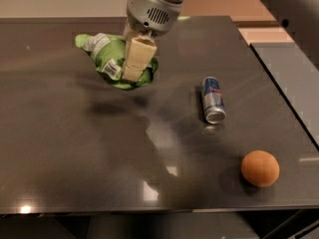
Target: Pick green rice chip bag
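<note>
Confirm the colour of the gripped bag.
Light green bag with white patches, in the camera view; gripper holds it above the table.

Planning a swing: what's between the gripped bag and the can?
Only bare tabletop before the energy drink can, in the camera view. The hand, upper left, grips the green rice chip bag.

One raised view, tilted down over table (75, 153), close, gripper (128, 72) upper centre holding green rice chip bag (106, 51)
</note>
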`<state>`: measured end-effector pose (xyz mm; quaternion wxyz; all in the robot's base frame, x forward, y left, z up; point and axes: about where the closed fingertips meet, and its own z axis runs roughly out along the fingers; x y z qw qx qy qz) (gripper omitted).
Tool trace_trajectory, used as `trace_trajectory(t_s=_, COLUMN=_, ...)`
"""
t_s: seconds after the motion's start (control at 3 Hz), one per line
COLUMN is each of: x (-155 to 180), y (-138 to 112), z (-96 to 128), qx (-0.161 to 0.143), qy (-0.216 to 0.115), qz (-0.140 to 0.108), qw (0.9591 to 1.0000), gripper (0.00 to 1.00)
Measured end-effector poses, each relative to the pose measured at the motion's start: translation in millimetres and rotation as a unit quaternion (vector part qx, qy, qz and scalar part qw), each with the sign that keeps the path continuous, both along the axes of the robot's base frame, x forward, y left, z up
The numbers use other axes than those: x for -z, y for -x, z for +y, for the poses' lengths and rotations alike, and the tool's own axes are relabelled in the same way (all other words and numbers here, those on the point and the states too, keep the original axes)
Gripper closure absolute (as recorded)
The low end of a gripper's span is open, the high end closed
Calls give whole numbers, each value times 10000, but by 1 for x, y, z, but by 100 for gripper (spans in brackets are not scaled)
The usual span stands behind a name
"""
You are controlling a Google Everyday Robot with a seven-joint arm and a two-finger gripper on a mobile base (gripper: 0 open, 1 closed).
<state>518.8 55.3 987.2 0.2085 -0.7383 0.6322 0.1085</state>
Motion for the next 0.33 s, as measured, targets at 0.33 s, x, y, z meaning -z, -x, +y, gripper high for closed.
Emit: trace_trajectory(t_s=0.33, x=5, y=2, z=-1, qx=20, qy=79, qz=-21, qw=10000, gripper=59)
